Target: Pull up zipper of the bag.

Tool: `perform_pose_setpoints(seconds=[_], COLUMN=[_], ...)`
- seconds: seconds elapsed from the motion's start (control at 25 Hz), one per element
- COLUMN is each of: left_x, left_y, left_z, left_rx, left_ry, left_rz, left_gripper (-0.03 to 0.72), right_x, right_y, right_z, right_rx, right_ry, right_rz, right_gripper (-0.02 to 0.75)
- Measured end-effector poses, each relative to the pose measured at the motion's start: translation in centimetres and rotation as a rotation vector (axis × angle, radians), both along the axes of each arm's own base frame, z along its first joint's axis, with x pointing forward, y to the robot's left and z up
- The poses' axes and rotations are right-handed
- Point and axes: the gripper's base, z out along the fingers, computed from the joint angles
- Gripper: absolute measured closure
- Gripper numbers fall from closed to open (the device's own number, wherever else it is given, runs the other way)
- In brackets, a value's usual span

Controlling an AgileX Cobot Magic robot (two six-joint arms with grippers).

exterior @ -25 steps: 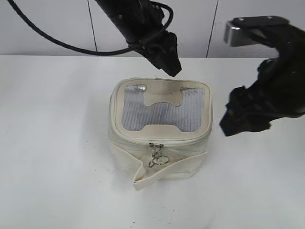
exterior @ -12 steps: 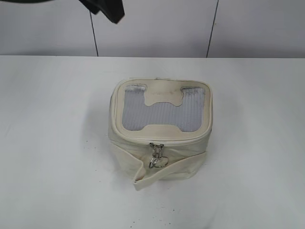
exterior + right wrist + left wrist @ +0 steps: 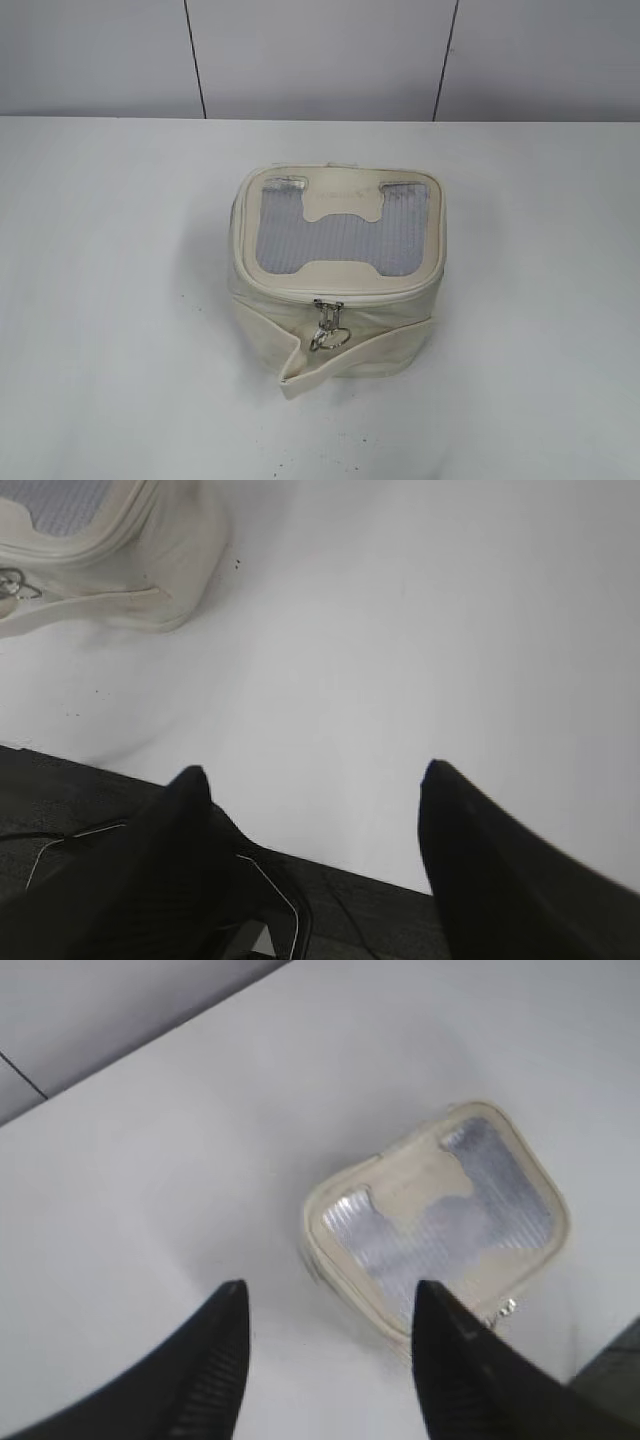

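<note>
The cream-white boxy bag (image 3: 338, 275) stands mid-table with its grey ribbed top panel (image 3: 340, 240) facing up. The cream zipper (image 3: 340, 293) runs round the top rim, and two silver sliders with ring pulls (image 3: 328, 325) hang together at the middle of the front face. Neither gripper shows in the exterior view. In the left wrist view the left gripper (image 3: 328, 1290) is open and empty, high above the table beside the bag (image 3: 435, 1220). In the right wrist view the right gripper (image 3: 312, 775) is open and empty over the table edge, with the bag (image 3: 110, 550) at the upper left.
The white table (image 3: 120, 300) spreads around the bag. A grey panelled wall (image 3: 320, 55) stands behind it. The right wrist view shows the table's near edge and a dark floor with cables (image 3: 330, 910) below it.
Both arms have drawn back out of the exterior view: the left arm left past the top edge, the right arm left the right side. The bag has not moved.
</note>
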Motion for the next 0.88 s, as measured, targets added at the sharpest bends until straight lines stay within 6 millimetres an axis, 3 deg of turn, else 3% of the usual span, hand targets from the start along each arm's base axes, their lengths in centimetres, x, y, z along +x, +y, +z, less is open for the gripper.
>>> perform_pose_setpoints(seconds=[0.16,0.48,0.68,0.8,0.88], left_x=[-4.1,-12.0,-15.7,-17.4,-18.3], left_y=[2.3,7.9,10.8,12.5,13.3], left_z=[-2.4,-10.9,-15.5,-16.8,-16.7], left_rx=[-0.012,0.009,-0.006,-0.034,-0.077], left_ry=[0.085,0.183,0.131,0.04,-0.038], left_rz=[-0.02,-0.021,-0.012,-0.005,-0.001], left_gripper=[0.284,0.284,0.284,0.284,0.284], right_x=[-3.5,-8.7,-10.1,-10.0,-9.8], right_y=[-1.6,-3.7,-4.1,-3.9,-3.7], right_z=[-2.1,-8.0,-8.3,-8.3,-8.3], right_rx=[0.024,0.058,0.083,0.09,0.1], right_ry=[-0.062,-0.186,-0.344,-0.359,-0.382], right_rz=[0.004,0.062,0.13,0.149,0.151], right_gripper=[0.236,0.237,0.237,0.237,0.238])
